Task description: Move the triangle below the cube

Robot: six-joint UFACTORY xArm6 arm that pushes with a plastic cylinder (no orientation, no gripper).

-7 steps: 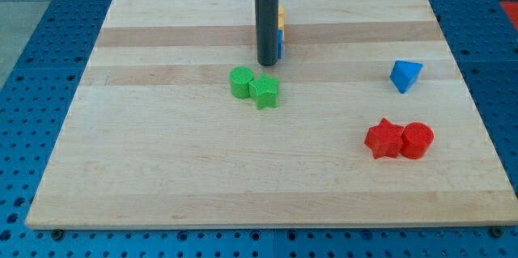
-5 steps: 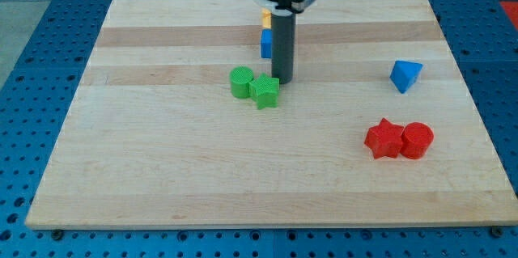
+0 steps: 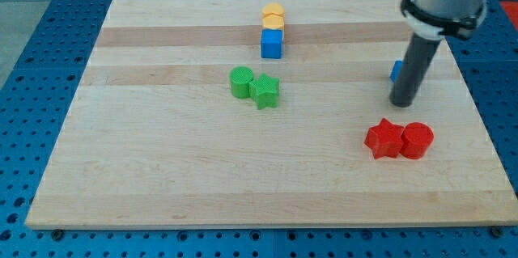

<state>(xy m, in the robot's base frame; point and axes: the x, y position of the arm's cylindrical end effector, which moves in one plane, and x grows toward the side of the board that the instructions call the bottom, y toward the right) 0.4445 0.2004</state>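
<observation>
The blue triangle (image 3: pixel 396 70) at the view's right is almost hidden behind the rod; only a sliver of blue edge shows. My tip (image 3: pixel 402 103) rests just in front of it, clamping nothing. The blue cube (image 3: pixel 271 44) sits well apart, below a yellow block (image 3: pixel 273 15), on the pale wooden board (image 3: pixel 162 169).

I can see only a thin sliver of the blue triangle (image 3: pixel 395 70), near the board's right side; the rest is hidden behind the rod, so I cannot tell its pose. The blue cube (image 3: pixel 271 44) sits flat near the board's top centre, well apart from the triangle, one face toward the camera, its top edge touching a yellow piece (image 3: pixel 273 16) above it.
</observation>
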